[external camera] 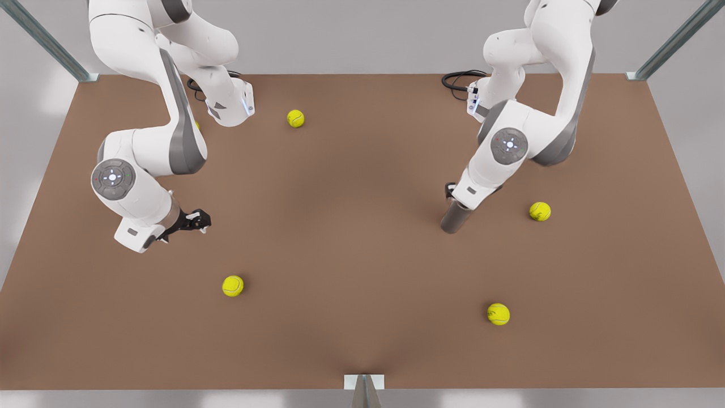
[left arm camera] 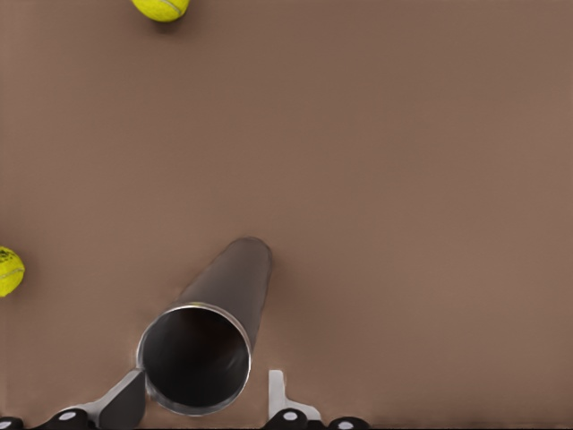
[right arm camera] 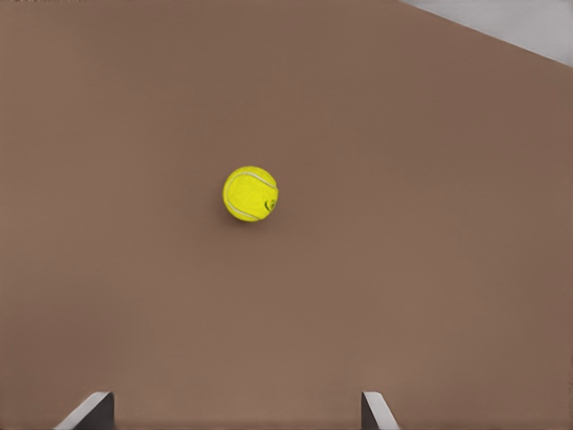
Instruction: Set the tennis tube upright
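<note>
The tennis tube is a dark grey cylinder standing tilted on the brown table at the front view's right. In the left wrist view its open silvery-rimmed end faces the camera and its far end rests on the table. My left gripper is partly open around the tube just below the rim, one finger on each side. My right gripper hangs open and empty over the table at the front view's left, and a tennis ball lies ahead of it.
Several yellow-green tennis balls lie scattered: one at the back, one front left, one front right, and one just right of the tube. Metal frame posts stand at the table's back corners.
</note>
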